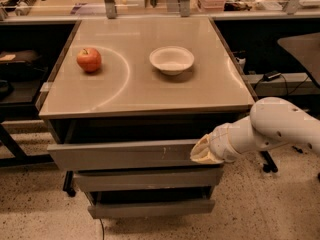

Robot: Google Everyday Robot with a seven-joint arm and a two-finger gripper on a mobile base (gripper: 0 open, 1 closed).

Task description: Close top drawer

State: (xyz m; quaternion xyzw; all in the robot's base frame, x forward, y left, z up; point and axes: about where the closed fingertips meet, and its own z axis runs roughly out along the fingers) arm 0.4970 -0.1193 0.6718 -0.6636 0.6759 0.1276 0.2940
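Note:
The top drawer (120, 155) is the widest grey metal drawer, just under the table top, and it stands partly pulled out. Its plain front has small pale scratches near the right. My gripper (200, 153) is at the right end of that drawer front, pressed against it, on the end of the white arm (272, 126) that reaches in from the right. The drawer's inside is dark and hidden.
A red apple (89, 59) and a white bowl (171, 59) sit on the beige table top (145, 91). Two narrower grey drawer fronts (150, 194) stick out below. Dark benches with cables flank both sides; a speckled floor lies in front.

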